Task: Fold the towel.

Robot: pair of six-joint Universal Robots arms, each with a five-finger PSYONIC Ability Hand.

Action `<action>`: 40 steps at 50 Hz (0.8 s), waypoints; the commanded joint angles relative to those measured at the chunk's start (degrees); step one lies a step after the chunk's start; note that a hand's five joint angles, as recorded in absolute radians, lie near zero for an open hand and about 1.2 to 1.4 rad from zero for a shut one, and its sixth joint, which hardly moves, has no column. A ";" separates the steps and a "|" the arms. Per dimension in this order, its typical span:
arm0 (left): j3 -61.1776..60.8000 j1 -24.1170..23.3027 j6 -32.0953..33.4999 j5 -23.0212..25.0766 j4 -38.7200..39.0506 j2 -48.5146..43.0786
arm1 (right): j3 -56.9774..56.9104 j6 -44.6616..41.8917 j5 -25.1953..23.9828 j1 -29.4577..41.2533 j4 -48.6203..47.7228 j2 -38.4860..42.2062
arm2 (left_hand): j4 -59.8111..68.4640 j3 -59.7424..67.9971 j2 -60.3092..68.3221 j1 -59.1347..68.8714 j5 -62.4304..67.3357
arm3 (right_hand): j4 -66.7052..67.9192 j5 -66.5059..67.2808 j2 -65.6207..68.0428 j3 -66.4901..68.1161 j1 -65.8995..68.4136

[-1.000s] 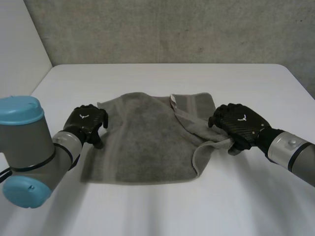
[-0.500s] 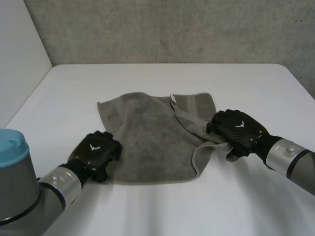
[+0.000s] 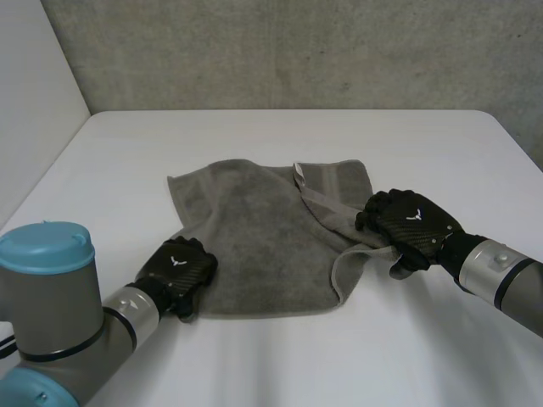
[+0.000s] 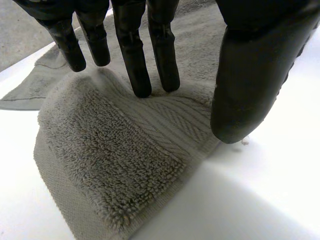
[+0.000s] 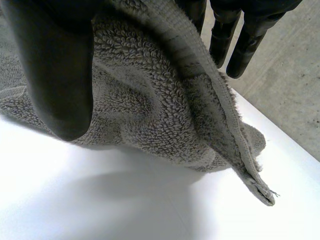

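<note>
Starting with the head view: grey towel (image 3: pixel 254 246) spread mid-frame on the white tabletop (image 3: pixel 407 348), mostly flat, right side rucked and partly turned over. Left hand (image 3: pixel 180 273) sits on the towel's lower-left corner; right hand (image 3: pixel 413 225) is on its right edge, centre-right of frame.

Left wrist view: fingers (image 4: pixel 134 60) near straight, tips pressing the corner's woven band; thumb (image 4: pixel 252 85) down just beside the hem. Cloth lies flat under the palm, nothing pinched.

Right wrist view: towel edge raised off the tabletop, between thumb (image 5: pixel 55 75) and the fingers (image 5: pixel 223 35) behind it.

Progress, my estimate: early. No full fold laid; neither side gripped yet. Remaining: grasp, lift, carry over, flatten
</note>
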 commanded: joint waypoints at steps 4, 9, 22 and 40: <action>1.25 -0.58 0.00 -1.48 2.57 -2.55 | 0.03 0.00 -0.03 0.05 0.00 0.09 | -3.22 -2.40 4.19 4.19 5.25 | -4.44 -0.69 -3.13 -2.88 -2.18; 1.25 -0.58 -0.09 -1.40 2.49 -3.07 | 0.03 0.00 -0.03 0.05 0.00 0.09 | -3.22 -2.40 40.57 40.57 41.64 | -4.44 -0.53 -2.96 -2.88 -2.01; 1.33 -0.50 -0.09 -1.74 1.96 -2.72 | -0.15 0.09 -0.03 -0.12 0.53 0.00 | -3.22 -2.40 28.80 28.80 29.87 | -4.44 0.15 -2.29 -2.88 -1.33; -1.57 -0.58 -0.62 -1.40 2.05 2.55 | -0.06 0.09 -0.12 -0.03 0.62 -0.09 | -3.22 -2.40 0.49 0.49 1.55 | -4.44 0.15 -2.29 -2.88 -1.33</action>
